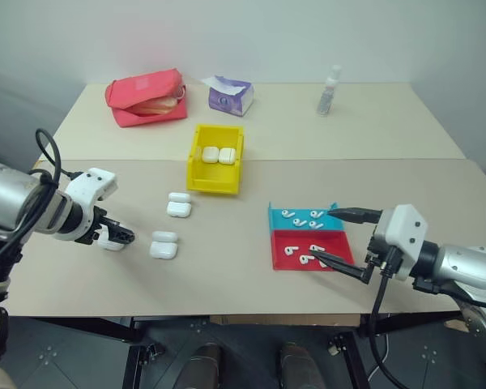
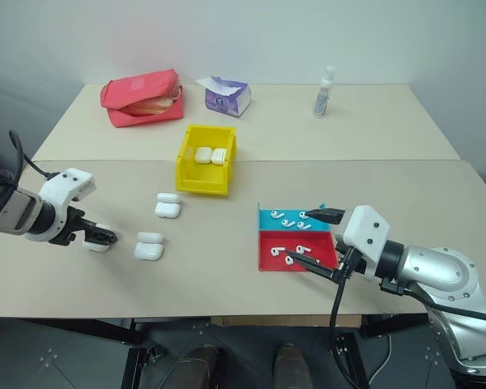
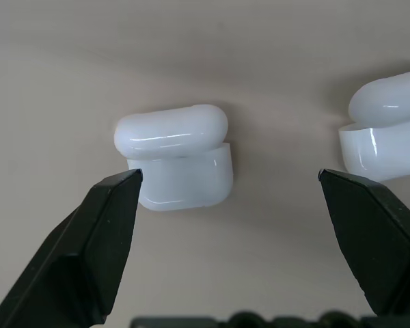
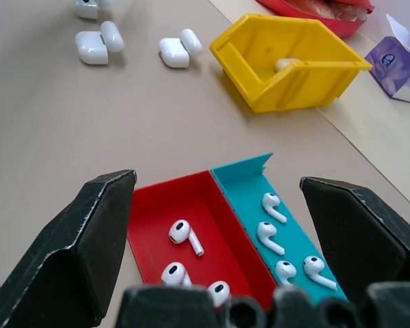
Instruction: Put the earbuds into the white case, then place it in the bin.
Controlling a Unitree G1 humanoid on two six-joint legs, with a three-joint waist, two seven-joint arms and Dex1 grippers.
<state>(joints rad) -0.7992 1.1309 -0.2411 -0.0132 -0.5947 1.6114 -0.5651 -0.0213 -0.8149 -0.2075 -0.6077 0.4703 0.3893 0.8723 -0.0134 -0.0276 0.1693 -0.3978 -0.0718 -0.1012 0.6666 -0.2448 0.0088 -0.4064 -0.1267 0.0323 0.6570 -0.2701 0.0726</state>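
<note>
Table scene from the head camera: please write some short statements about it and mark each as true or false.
1. The yellow bin holds two white cases. True.
2. The right gripper is shut on an earbud. False: its fingers are open and hold nothing, hovering by the trays.
3. The red tray and blue tray sit side by side, touching. True.
4. The left gripper has a case clamped between its fingers. False: it is open; in the left wrist view the open case lies on the table between the fingers, not gripped.
5. The earbuds already lie inside the cases. False: they lie in the trays.
</note>
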